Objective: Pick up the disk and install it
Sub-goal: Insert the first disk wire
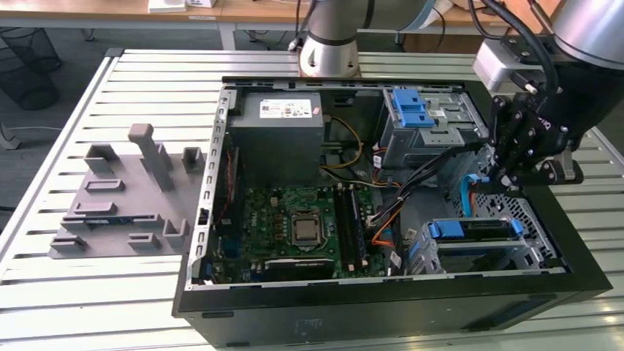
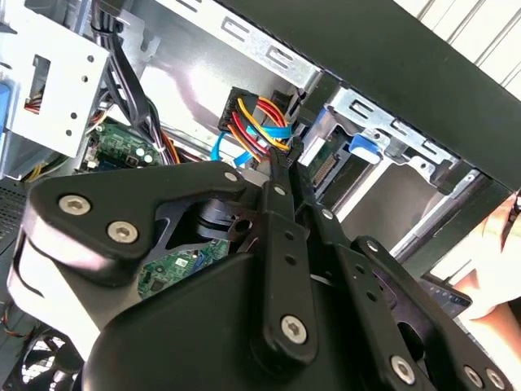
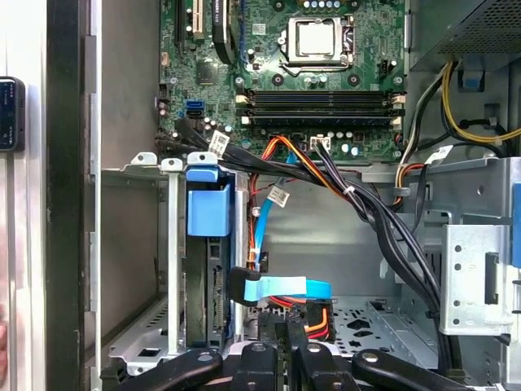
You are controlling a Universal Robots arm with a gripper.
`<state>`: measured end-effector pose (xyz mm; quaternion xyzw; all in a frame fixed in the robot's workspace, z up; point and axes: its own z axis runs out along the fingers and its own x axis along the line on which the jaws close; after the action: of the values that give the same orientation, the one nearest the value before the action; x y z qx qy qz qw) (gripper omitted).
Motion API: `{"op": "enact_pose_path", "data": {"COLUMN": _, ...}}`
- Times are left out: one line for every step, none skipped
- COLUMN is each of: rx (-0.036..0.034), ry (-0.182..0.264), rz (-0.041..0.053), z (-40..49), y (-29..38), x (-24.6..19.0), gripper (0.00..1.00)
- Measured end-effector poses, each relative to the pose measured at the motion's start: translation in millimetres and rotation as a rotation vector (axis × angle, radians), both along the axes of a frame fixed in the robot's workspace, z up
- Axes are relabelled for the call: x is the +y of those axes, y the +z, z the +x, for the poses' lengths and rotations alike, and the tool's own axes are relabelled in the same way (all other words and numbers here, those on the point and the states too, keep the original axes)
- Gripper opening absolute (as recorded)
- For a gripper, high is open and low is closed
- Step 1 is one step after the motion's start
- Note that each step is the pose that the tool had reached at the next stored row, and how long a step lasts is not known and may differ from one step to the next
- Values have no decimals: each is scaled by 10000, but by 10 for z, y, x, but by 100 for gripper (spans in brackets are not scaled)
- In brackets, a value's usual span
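Note:
The disk sits in the drive cage at the near corner of the open computer case, on the exterior view's right, its blue carrier frame showing. In the first wrist view the disk stands edge-on in the cage under a blue tab. In the second wrist view its connector edge shows. My gripper hangs inside the case just beyond the cage, apart from the disk. The gripper is shut, its tips by a blue ribbon cable and a bundle of coloured wires. Nothing shows between the tips of the gripper.
A grey power-supply box and a blue latch on a metal cage fill the far part of the case. Black cables cross the motherboard. A grey fixture lies on the slatted table. A hand is outside the case wall.

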<state>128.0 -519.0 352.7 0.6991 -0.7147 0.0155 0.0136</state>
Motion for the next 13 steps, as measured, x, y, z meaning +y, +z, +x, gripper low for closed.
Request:
{"op": "enact_pose_path", "data": {"rx": 0, "ry": 0, "rz": 0, "z": 0, "y": 0, "x": -13, "gripper": 16}}
{"op": "enact_pose_path", "data": {"rx": 0, "ry": 0, "rz": 0, "z": 0, "y": -1, "x": -26, "gripper": 16}}
{"op": "enact_pose_path", "data": {"rx": 0, "ry": 0, "rz": 0, "z": 0, "y": -1, "x": -38, "gripper": 16}}
{"op": "enact_pose_path", "data": {"rx": 0, "ry": 0, "rz": 0, "z": 0, "y": -2, "x": -51, "gripper": 16}}
{"op": "enact_pose_path", "data": {"rx": 0, "ry": 0, "rz": 0, "z": 0, "y": -2, "x": -64, "gripper": 16}}
{"op": "enact_pose_path", "data": {"rx": 0, "ry": 0, "rz": 0, "z": 0, "y": -2, "x": -75, "gripper": 16}}
{"op": "enact_pose_path", "data": {"rx": 0, "ry": 0, "rz": 0, "z": 0, "y": -3, "x": -85, "gripper": 16}}
{"op": "enact_pose_path", "data": {"rx": 0, "ry": 0, "rz": 0, "z": 0, "y": -3, "x": -95, "gripper": 16}}
{"op": "enact_pose_path", "data": {"rx": 0, "ry": 0, "rz": -1, "z": 0, "y": -3, "x": -103, "gripper": 16}}
{"op": "enact_pose_path", "data": {"rx": 0, "ry": 1, "rz": -3, "z": 0, "y": -3, "x": -108, "gripper": 16}}
{"op": "enact_pose_path", "data": {"rx": 0, "ry": 1, "rz": -2, "z": 0, "y": -3, "x": -110, "gripper": 16}}
{"op": "enact_pose_path", "data": {"rx": 0, "ry": 0, "rz": -2, "z": 0, "y": -3, "x": -110, "gripper": 16}}
{"op": "enact_pose_path", "data": {"rx": 0, "ry": 1, "rz": -2, "z": 0, "y": -3, "x": -111, "gripper": 16}}
